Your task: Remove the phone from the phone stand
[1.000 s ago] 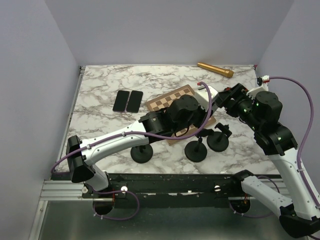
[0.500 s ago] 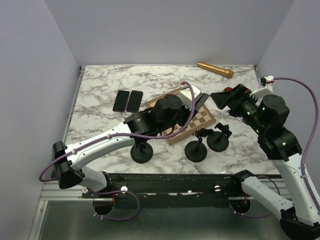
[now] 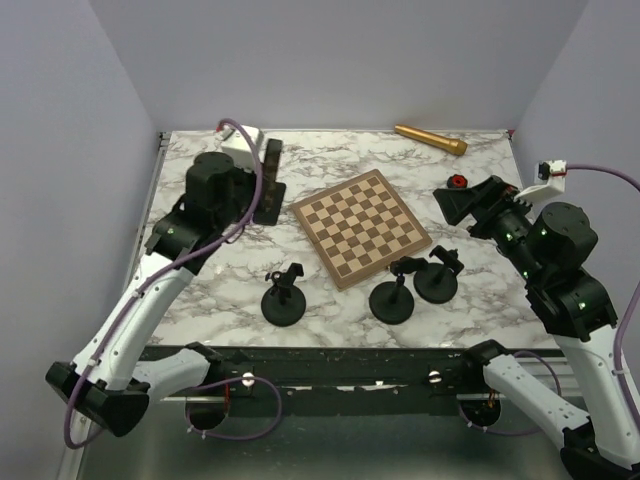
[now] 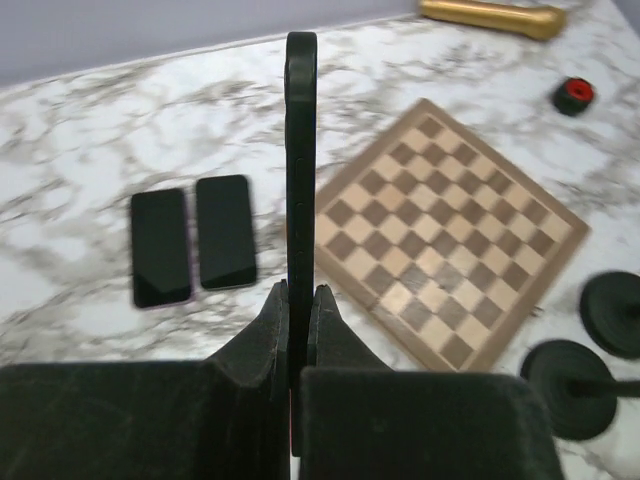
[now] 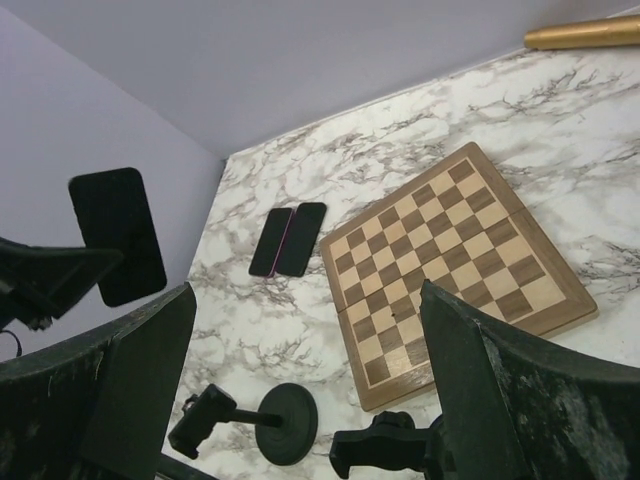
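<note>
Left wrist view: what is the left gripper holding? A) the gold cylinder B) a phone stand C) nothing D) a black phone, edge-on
D: the left gripper is closed on the lower end of a black phone, which stands upright and edge-on to the camera.

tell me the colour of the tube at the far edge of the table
The tube is gold, seen whole in the top external view.
</note>
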You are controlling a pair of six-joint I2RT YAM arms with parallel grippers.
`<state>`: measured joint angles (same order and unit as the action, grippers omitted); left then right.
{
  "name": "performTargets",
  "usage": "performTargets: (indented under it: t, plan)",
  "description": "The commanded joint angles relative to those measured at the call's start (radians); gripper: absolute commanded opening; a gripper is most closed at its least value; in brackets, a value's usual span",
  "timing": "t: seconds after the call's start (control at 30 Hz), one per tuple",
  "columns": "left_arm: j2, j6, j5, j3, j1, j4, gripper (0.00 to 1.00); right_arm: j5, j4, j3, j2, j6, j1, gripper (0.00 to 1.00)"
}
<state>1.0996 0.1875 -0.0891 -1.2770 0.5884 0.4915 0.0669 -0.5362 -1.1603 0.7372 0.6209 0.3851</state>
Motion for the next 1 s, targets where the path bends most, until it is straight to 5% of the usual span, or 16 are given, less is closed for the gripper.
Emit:
performTargets:
  t: [0.0,0.33,0.47,0.57,0.97]
  plan:
    - [0.007,-0.018,0.136,0.004,-0.278,0.074,0.0,0.021,-0.027,-0.013,-0.007,-0.033,0.005,1.0]
    - [0.449,0.042,0.256,-0.138,-0.68,0.049,0.0,0.008,-0.077,-0.026,-0.047,-0.036,0.005,1.0]
    - [0.652,-0.049,0.185,-0.287,-0.719,0.12,0.0,0.018,-0.118,-0.06,-0.038,-0.041,0.005,1.0]
    - [0.752,-0.028,0.262,-0.323,-0.763,0.118,0.0,0.023,-0.117,-0.062,-0.04,-0.041,0.005,1.0]
    - [0.906,-0.031,0.323,-0.413,-0.78,0.188,0.0,-0.008,-0.129,-0.066,-0.037,-0.034,0.005,1.0]
